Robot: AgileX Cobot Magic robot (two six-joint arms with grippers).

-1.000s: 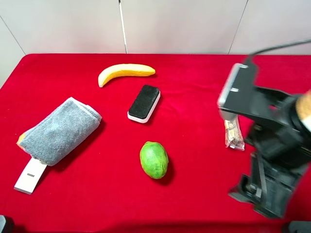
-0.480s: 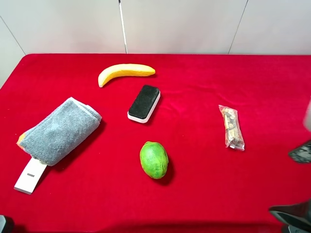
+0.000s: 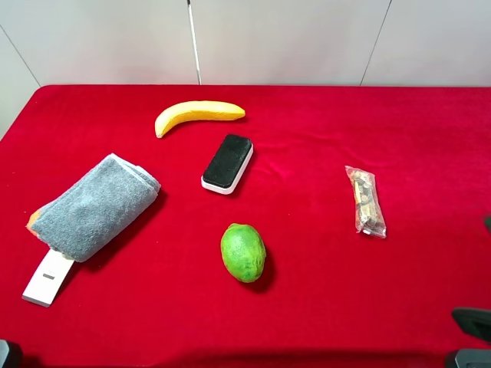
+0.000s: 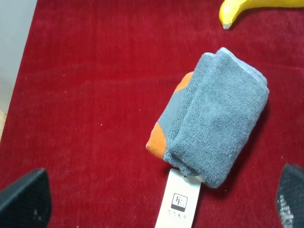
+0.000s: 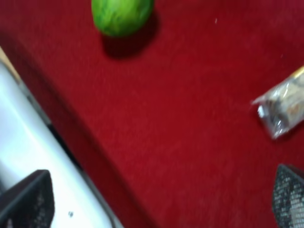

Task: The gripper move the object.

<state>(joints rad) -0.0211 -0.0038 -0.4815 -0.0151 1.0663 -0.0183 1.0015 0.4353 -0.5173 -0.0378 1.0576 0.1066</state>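
The object, an oval green fruit (image 3: 243,252), lies on the red cloth near the front middle, untouched. It also shows in the right wrist view (image 5: 122,14), far ahead of my right gripper (image 5: 159,202). That gripper's fingertips (image 5: 28,204) stand wide apart and hold nothing. In the high view only a black bit of the right arm (image 3: 472,322) shows at the lower right corner. My left gripper (image 4: 159,199) is open and empty, hovering over the grey towel (image 4: 213,118) at the left.
A yellow banana (image 3: 198,114) lies at the back. A black-and-white eraser block (image 3: 227,162) lies behind the fruit. The grey towel (image 3: 96,205) with a white tag (image 3: 48,277) is at the left. A clear snack packet (image 3: 366,201) is at the right. The table's front edge (image 5: 38,156) is close to the right gripper.
The right arm has pulled back from over the packet to the lower right corner, almost out of the high view. The fruit and the other things have not moved.
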